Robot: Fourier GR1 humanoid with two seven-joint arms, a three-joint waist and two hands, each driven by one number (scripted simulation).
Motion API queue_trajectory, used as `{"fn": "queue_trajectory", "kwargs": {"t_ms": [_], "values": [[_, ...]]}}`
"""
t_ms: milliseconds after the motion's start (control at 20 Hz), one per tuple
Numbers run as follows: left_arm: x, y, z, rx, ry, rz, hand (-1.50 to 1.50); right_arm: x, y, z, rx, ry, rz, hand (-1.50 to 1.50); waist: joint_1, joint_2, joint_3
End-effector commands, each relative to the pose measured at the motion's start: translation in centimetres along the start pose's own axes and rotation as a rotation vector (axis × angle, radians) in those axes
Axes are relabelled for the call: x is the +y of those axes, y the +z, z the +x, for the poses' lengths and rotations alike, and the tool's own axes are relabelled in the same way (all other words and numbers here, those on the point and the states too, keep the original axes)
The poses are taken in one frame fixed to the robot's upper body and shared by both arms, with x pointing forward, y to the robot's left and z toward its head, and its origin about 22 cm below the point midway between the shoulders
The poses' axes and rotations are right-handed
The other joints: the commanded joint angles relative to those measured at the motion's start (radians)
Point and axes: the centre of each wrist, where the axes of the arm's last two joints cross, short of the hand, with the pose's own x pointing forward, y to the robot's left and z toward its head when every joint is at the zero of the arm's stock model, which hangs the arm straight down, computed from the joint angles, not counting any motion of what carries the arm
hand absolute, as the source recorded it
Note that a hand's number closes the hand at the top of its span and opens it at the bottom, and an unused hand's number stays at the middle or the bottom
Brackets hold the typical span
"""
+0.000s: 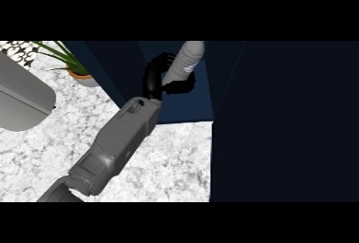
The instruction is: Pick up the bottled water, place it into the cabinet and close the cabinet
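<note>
The bottled water [186,58] is a pale grey bottle, tilted, at the top centre of the head view. My left hand [153,76] is shut on it, with black fingers arcing round its left side and the thumb under it. Its grey forearm runs up from the lower left edge. Hand and bottle sit within the opening of the dark blue cabinet [184,105]. The cabinet's door [284,123] stands open and fills the whole right side of the view. My right hand does not show.
A potted plant [76,71] stands on the marble counter [168,156] at the upper left, just beside the cabinet. A large grey rounded object [21,99] lies along the left edge.
</note>
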Motion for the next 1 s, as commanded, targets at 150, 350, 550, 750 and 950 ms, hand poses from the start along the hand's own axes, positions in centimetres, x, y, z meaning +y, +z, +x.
{"fn": "queue_trajectory", "kwargs": {"t_ms": [150, 350, 550, 750, 950], "values": [[2.0, -1.4, -0.7, 0.047, 0.004, 0.146, 1.50, -0.2, -0.3, 1.1, -0.057, -0.048, 0.004, -1.50, -0.016, 0.010, -0.001], [3.4, -2.4, -0.3, 0.025, -0.016, 0.148, 1.50, -0.8, -0.2, 0.2, -0.036, -0.052, 0.014, -1.50, -0.022, 0.015, -0.001], [3.6, -2.4, -0.6, -0.060, -0.184, 0.192, -1.50, 0.1, -0.2, 0.9, -0.059, -0.056, 0.013, -1.50, -0.040, 0.016, -0.001], [3.5, -3.2, 0.4, -0.059, -0.201, 0.201, -1.50, -0.1, -0.2, 1.0, -0.038, -0.048, 0.013, -1.50, -0.042, 0.018, -0.002], [3.6, -3.3, 0.6, -0.069, -0.199, 0.214, -1.50, 0.2, -0.3, 0.1, -0.041, -0.076, 0.043, -1.50, -0.037, 0.020, -0.002]]}}
